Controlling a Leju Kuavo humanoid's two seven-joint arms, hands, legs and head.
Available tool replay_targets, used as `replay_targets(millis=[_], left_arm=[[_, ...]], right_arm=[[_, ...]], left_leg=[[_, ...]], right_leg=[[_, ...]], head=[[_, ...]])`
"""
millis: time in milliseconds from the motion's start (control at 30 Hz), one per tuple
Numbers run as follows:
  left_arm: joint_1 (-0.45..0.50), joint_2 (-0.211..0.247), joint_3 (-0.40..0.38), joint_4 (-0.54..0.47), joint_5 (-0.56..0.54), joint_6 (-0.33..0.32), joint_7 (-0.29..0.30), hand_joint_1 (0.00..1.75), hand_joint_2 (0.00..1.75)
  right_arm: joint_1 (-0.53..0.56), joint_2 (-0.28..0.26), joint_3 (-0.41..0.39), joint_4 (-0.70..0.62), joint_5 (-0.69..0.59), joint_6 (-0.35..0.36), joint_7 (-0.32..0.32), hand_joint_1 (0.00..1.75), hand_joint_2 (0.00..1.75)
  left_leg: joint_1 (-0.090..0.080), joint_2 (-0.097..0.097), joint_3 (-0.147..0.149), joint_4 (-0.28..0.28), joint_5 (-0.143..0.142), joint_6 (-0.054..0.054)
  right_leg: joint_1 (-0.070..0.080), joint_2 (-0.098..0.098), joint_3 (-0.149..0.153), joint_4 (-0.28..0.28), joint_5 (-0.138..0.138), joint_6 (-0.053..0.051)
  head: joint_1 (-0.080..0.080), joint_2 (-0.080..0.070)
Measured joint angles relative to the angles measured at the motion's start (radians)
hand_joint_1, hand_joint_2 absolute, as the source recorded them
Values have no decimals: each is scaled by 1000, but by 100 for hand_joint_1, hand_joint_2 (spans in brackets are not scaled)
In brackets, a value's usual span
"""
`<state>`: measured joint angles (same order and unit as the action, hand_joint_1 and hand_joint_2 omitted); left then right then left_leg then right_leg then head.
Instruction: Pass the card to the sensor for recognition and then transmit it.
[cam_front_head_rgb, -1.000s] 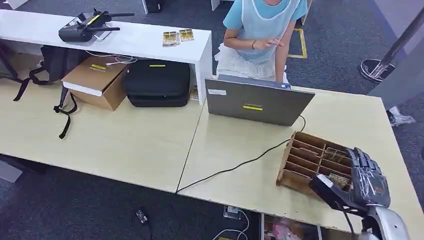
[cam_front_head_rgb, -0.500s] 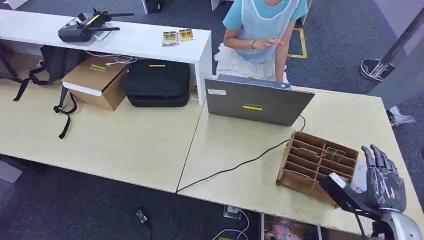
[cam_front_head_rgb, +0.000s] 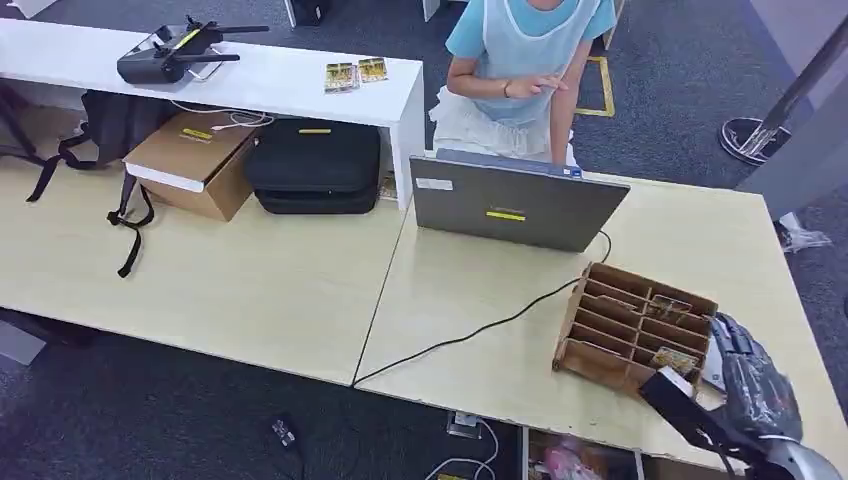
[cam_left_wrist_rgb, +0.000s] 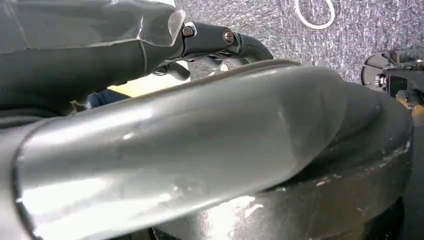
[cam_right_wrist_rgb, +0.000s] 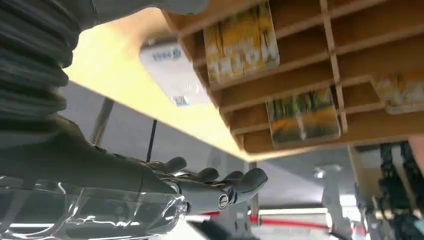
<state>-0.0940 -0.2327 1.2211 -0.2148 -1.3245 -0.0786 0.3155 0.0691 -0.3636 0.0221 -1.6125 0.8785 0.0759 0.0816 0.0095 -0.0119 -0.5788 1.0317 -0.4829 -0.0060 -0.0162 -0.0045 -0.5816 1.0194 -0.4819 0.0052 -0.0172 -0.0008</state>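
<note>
Head cam sits high and looks forward and down across the light wooden table (cam_front_head_rgb: 250, 290), far enough back to catch the laptop (cam_front_head_rgb: 515, 205), the white shelf (cam_front_head_rgb: 260, 80) behind it, and a person seated across.

Right wrist cam is super close and rotated, sitting right behind the right hand (cam_right_wrist_rgb: 150, 190) and looking past it at the wooden card rack (cam_right_wrist_rgb: 320, 65). That's the same card rack (cam_front_head_rgb: 635, 325) you see at the table's near right in the head view.

Left wrist cam is jammed up against the robot's own shiny silver and dark parts, with a bit of grey carpet (cam_left_wrist_rgb: 280, 25) beyond.
</note>
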Motion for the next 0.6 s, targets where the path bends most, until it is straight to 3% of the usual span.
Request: replay_targets(millis=[267,600], left_arm=[[0,0,1,0,5,0,0,0,0],[0,0,8,0,20,0,0,0,0]], right_arm=[[45,-14,1,-36,-31,22,-12,0,175],[21,-17,26,-16,-1,18,-12,0,175]], left_leg=[[0,0,0,0,0,0],[0,0,0,0,0,0]], right_leg=[[0,1,0,0,0,0],[0,1,0,0,0,0]], head=[[0,0],[0,0]])
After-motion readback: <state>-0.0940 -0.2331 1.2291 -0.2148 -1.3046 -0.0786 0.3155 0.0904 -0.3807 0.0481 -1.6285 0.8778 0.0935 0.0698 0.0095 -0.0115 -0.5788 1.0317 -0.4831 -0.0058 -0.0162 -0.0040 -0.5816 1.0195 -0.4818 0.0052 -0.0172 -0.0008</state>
